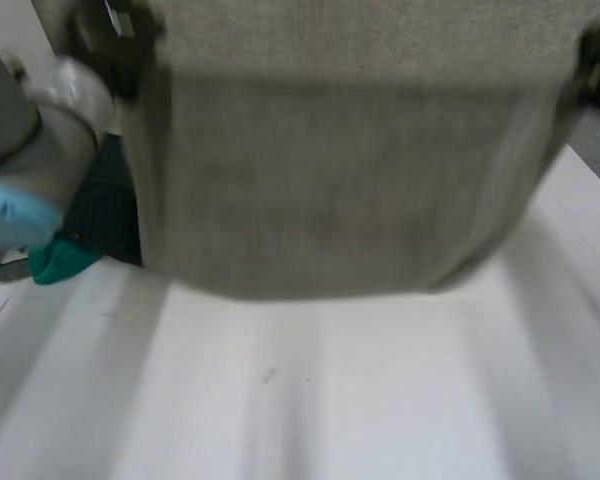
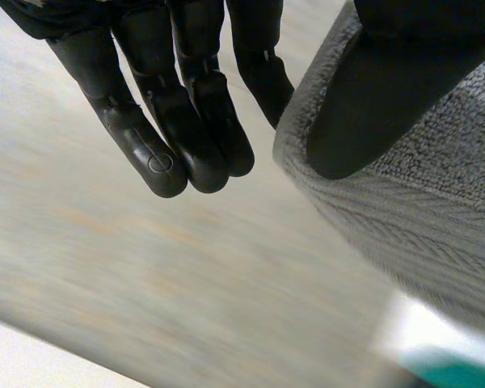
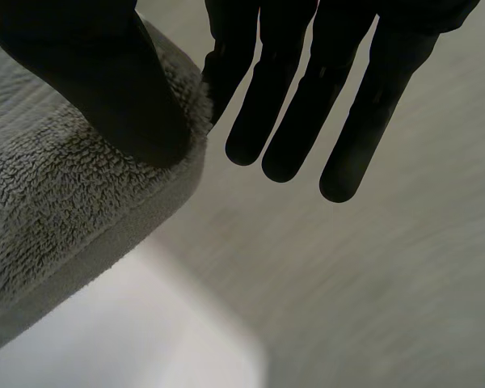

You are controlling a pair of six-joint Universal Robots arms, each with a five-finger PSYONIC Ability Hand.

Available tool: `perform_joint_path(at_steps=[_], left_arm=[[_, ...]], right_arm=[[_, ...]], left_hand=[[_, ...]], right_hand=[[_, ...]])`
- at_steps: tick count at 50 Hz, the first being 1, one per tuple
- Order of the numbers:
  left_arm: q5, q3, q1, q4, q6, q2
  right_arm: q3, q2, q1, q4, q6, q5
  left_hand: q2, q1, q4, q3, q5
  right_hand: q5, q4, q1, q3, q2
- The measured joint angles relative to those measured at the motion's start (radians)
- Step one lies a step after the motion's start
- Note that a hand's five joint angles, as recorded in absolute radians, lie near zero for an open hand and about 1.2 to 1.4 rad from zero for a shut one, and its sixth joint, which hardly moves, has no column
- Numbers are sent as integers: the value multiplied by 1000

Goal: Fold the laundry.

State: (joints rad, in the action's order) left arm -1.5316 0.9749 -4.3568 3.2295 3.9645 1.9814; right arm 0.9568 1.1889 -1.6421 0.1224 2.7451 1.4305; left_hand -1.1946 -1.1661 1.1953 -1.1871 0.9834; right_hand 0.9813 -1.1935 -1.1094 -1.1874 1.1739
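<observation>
The left robot hand is pinching one upper corner of the grey towel between thumb and fingers. The right robot hand is pinching the other, so the towel is hanging spread above the white worktop, likely for laying flat.

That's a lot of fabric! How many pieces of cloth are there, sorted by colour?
Grey towel: 1
Green cloth: 1
Dark cloth: 1 (half hidden behind the towel, so its kind is a guess)
Total: 3
</observation>
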Motion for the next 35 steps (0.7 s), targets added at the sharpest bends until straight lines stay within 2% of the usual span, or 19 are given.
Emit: perform_joint_path(at_steps=[5,8,20,29,35], left_arm=[[10,-172,-16,212,-100,19],[21,-180,-20,231,-144,18],[42,63,-18,188,-221,1],[42,366,-6,255,-239,74],[43,551,14,274,-223,125]], right_arm=[[-27,57,-3,-297,184,112],[-13,67,-15,-352,186,120],[109,34,-40,-318,109,62],[364,-39,-3,-316,50,-36],[534,-80,42,-294,-75,-84]], left_hand=[[0,0,0,0,0],[0,0,0,0,0],[0,0,0,0,0],[0,0,0,0,0],[0,0,0,0,0]], right_hand=[[0,0,0,0,0],[0,0,0,0,0],[15,0,0,-4,0],[15,0,0,-4,0],[15,0,0,-4,0]])
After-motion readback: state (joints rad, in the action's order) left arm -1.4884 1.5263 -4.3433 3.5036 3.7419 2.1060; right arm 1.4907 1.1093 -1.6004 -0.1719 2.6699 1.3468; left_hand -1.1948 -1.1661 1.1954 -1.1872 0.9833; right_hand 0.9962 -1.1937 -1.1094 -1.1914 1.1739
